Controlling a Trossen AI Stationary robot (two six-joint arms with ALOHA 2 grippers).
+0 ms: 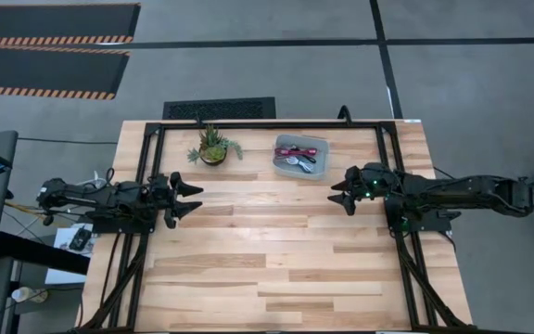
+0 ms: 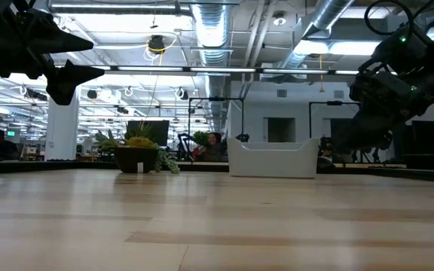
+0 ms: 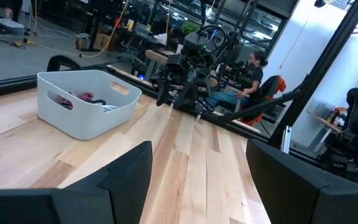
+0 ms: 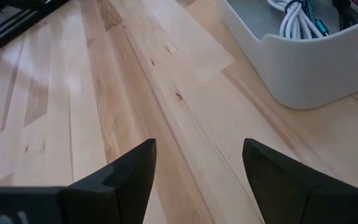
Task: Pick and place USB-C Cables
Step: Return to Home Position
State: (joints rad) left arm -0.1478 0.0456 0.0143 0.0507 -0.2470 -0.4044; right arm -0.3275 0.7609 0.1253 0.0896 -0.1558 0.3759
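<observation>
The USB-C Cables (image 1: 296,158) lie in a small heap inside the white bin (image 1: 324,147) at the far side of the table (image 1: 276,269). The pink one runs along the bin's long side, but I can't tell which way the plug ends point. The job looks done, so I think each arm should pull back slowly, clear of the bin and the little plant (image 1: 213,148); the left gripper (image 1: 198,199) and the right gripper (image 1: 335,193) both hang with fingers part open, holding nothing.
</observation>
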